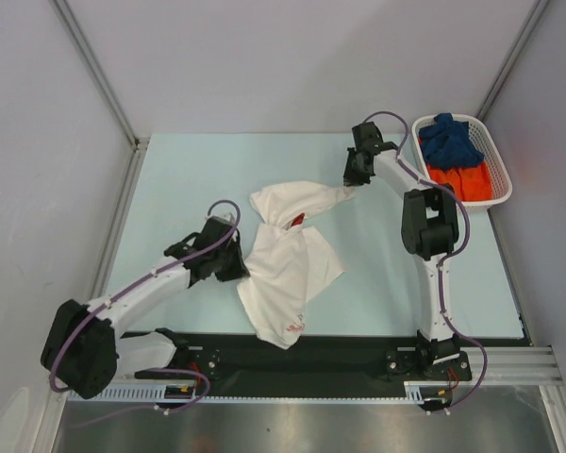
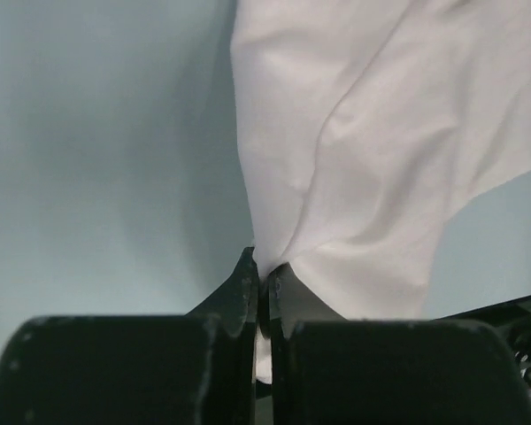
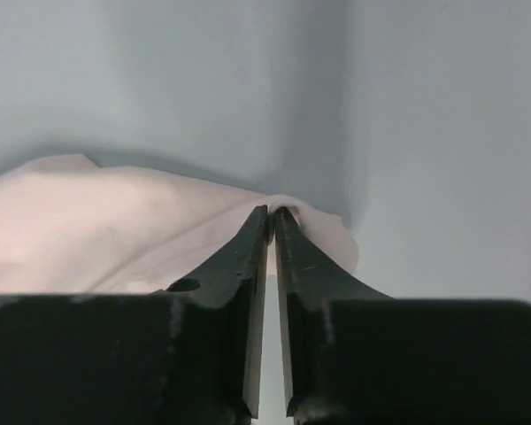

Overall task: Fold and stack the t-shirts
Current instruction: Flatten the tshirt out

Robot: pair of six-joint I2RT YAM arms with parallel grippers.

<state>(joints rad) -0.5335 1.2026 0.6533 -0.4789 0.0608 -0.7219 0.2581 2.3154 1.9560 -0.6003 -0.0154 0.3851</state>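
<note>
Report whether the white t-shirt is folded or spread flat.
Neither: the white t-shirt lies bunched and twisted, creased through its middle. The left gripper pinches one edge and the right gripper another, both shut on cloth.

Left fingers [image 2: 245, 288] pinched tight, left arm [image 1: 141, 288] low, stretched inward; right fingers [image 3: 248, 252] clamped too, right arm [image 1: 434, 236] reaching far forward.

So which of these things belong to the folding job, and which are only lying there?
Belong to the job: white t-shirt, pinched by the left gripper and the right gripper; dark blue shirt and orange shirt, both in the basket.
Only lying there: the basket itself; the table.
</note>
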